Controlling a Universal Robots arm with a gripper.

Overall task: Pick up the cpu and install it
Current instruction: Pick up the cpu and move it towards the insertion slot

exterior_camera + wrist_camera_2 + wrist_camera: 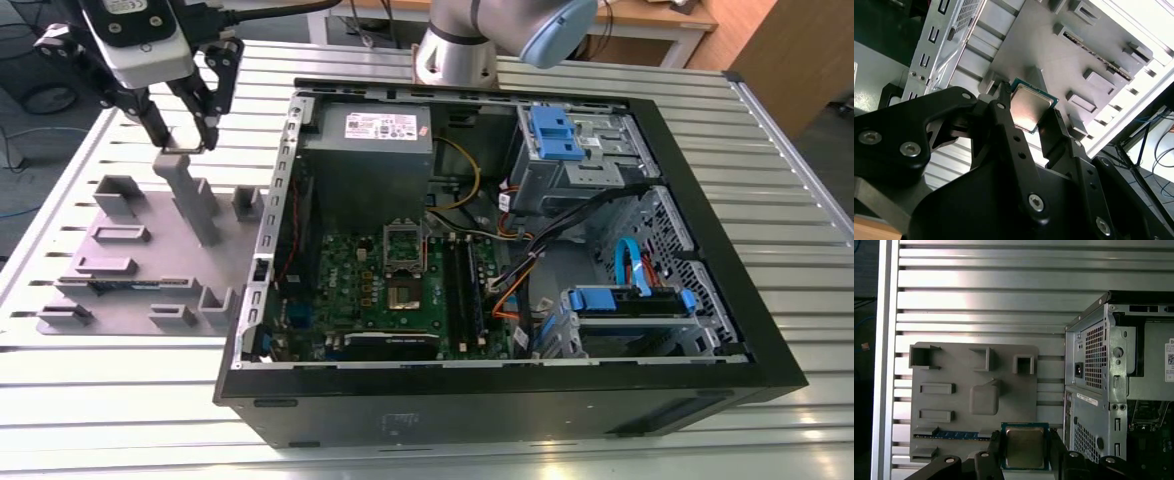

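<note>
Gripper (pixel 1025 452) clamped on cpu (pixel 1025 445) by its edges, over grey holder tray (pixel 961 402), PC case (pixel 1104 380) alongside

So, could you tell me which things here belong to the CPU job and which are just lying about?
Job: the cpu, held in the claw; the PC case.
Lying about: grey holder plate; blue strip slotted in it; slatted table.

Arm (pixel 461 50) reaching to the exterior view's left, hand (pixel 179 138) pointing down, fingers (pixel 1004 125) clamped on the cpu (pixel 1025 446)
</note>
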